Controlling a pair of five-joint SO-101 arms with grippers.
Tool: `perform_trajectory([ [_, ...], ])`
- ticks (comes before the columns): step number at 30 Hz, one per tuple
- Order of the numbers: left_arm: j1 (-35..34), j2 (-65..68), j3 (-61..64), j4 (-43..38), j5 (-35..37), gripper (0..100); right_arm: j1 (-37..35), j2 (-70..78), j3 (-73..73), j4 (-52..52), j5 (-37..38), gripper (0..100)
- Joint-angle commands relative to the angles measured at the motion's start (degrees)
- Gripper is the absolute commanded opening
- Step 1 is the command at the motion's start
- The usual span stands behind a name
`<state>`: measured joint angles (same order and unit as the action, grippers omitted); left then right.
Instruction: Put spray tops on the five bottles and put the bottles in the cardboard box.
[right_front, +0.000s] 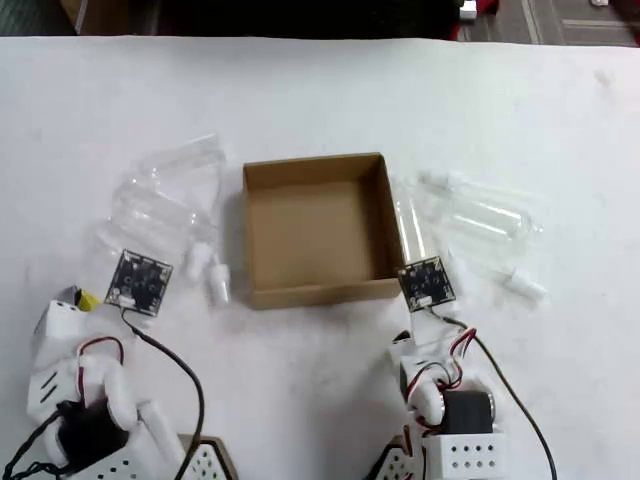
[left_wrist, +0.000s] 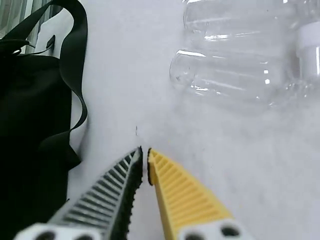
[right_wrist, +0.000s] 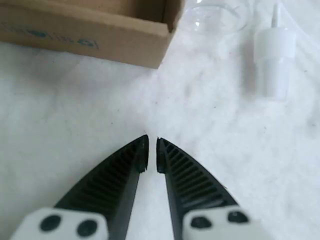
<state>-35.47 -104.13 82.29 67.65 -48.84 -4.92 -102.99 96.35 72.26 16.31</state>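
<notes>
Left pincer (left_wrist: 145, 161) and right pincer (right_wrist: 152, 151) are hanging pressed together above the counter (right_front: 320, 90); the cardboard box (right_front: 320, 292) is sitting between them, bottles (right_front: 165, 205) lying at its nine and three o'clock, its print unreadable.

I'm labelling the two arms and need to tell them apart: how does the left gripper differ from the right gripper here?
The left gripper has one yellow finger and one grey-black finger; the right gripper has two black ones. The left gripper faces clear bottles, the right gripper a corner of the cardboard box and a white spray top. Both are shut, empty, over the white table.
</notes>
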Motion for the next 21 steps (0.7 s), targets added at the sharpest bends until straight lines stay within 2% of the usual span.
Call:
perform_trajectory([
  [1,-1.0,-0.4,-3.4,0.1,-0.7,2,0.0,-0.1,0.5,0.4,0.4,1.6],
  [3,-0.6,-0.4,-4.7,-0.1,-1.1,2,0.0,-0.1,0.5,0.4,0.4,1.6],
  [6,4.3,-0.4,-7.6,0.1,-2.9,2,0.0,-0.1,0.5,0.4,0.4,1.6],
  [10,14.7,-0.3,-8.9,9.1,-18.2,2,0.0,-0.1,0.5,0.4,0.4,1.6],
  [12,18.1,-0.3,-9.1,15.4,-22.6,2,0.1,-0.1,0.5,0.4,0.4,1.6],
  [15,18.9,-0.3,-9.2,22.8,-28.8,2,0.2,-0.1,0.5,0.4,0.4,1.6],
  [18,18.3,-0.2,-9.1,23.0,-35.1,2,0.1,-0.1,0.5,0.4,0.4,1.6],
  [21,18.4,-0.2,-9.4,21.9,-37.9,2,0.1,-0.1,0.5,0.4,0.4,1.6],
])
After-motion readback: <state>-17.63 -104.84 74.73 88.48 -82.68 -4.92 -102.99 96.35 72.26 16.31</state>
